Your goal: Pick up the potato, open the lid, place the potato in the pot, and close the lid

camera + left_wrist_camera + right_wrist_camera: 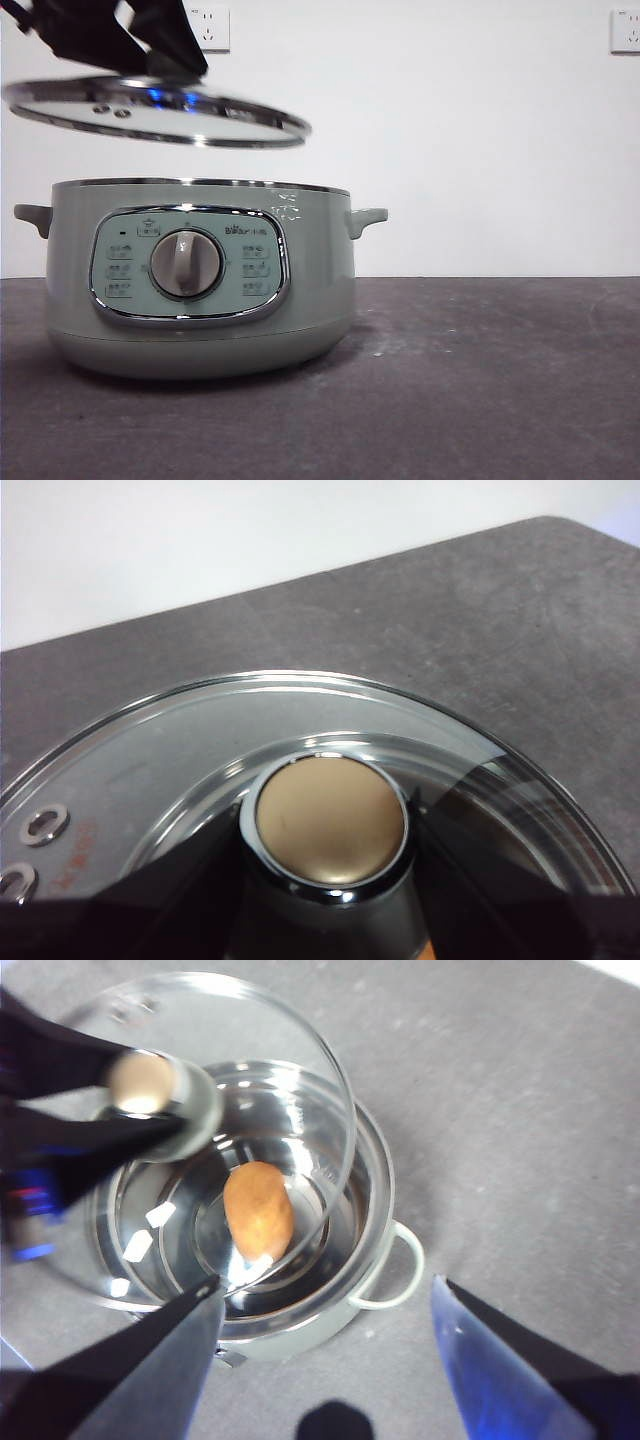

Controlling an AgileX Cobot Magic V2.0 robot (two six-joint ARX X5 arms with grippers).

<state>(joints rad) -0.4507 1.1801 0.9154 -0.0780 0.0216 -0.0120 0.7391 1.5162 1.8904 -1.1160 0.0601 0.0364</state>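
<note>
The sage-green pot [200,300] stands on the table, uncovered. The orange-brown potato [258,1210] lies on its shiny inner bottom; the pot's wall hides it in the front view. My left gripper [165,72] is shut on the knob [330,825] of the glass lid [160,112]. It holds the lid slightly tilted, well above the pot's rim and shifted left. In the right wrist view the lid [250,1050] overlaps part of the pot's opening [375,1170]. My right gripper [325,1282] is open and empty, high above the pot's near edge.
The dark grey tabletop [480,380] stretches to the right of the pot. A white wall behind carries two sockets [210,25] [625,30]. The pot's side handle [400,1270] sticks out towards my right gripper.
</note>
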